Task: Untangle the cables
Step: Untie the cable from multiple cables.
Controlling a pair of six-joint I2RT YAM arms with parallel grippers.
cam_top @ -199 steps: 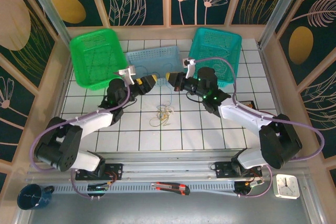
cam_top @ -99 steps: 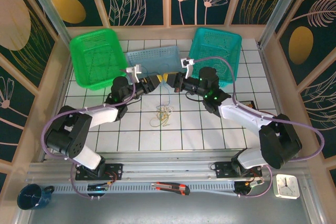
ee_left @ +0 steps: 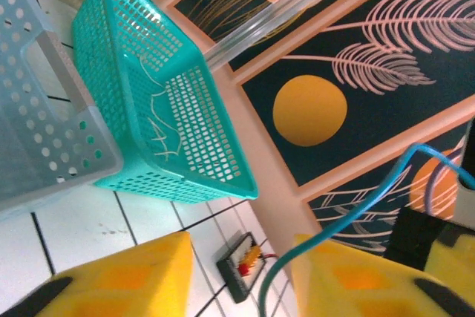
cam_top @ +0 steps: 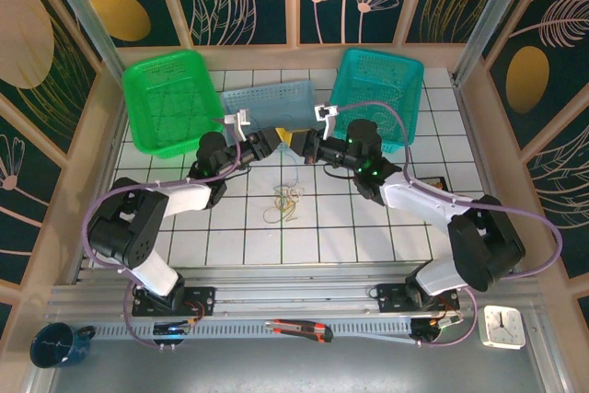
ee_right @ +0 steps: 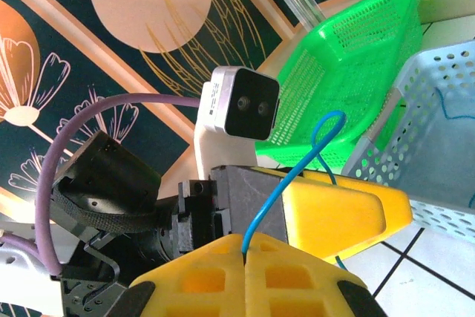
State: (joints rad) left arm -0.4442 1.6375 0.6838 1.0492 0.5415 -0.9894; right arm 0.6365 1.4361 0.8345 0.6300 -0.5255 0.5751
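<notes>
Three baskets stand in a row along the far edge of the counter point(cam_top: 368, 227): left basket point(cam_top: 170, 103), middle basket point(cam_top: 267, 103), right basket point(cam_top: 377, 89). The cables point(cam_top: 287, 202) lie knotted near the counter's middle, in front of the middle basket. Above the gap between them the left gripper point(cam_top: 280, 138) and right gripper point(cam_top: 297, 143) meet tip to tip. A strand point(cam_top: 294, 167) hangs from the right gripper's jaws to the knot. A small box point(cam_top: 440, 183) sits by the right edge. Past the near edge are a mug point(cam_top: 57, 345) at the left corner, a cutter point(cam_top: 299, 329) midway and a clock point(cam_top: 503, 326) at the right corner.
</notes>
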